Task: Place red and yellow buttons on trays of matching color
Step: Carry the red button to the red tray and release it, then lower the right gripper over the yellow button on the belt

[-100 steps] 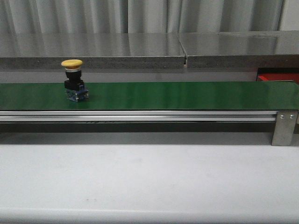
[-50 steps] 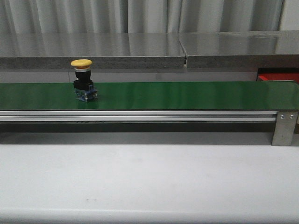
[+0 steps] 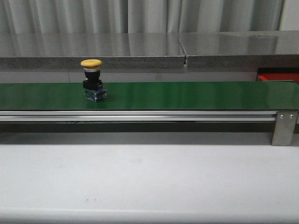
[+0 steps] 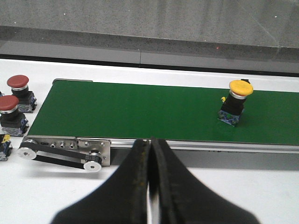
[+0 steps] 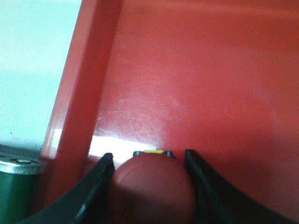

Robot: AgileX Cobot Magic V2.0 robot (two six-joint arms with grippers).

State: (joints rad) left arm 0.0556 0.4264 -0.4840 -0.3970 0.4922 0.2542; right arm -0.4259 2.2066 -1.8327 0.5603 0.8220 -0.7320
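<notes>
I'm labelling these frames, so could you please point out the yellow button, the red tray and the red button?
yellow button (image 3: 91, 63): front view, on its cap.
red tray (image 5: 196, 79): right wrist view, on its floor.
red button (image 5: 152, 184): right wrist view, on its cap.

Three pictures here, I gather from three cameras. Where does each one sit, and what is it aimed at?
Front view: faces forward over the white table at the green belt carrying a yellow button; none of the robot shows.
Left wrist view: rides the left arm, facing the belt; left gripper shut, two red buttons beside the belt's end.
Right wrist view: rides the right arm, close over the red tray; right gripper around a red button.
Front and left wrist views share the yellow button and belt.
</notes>
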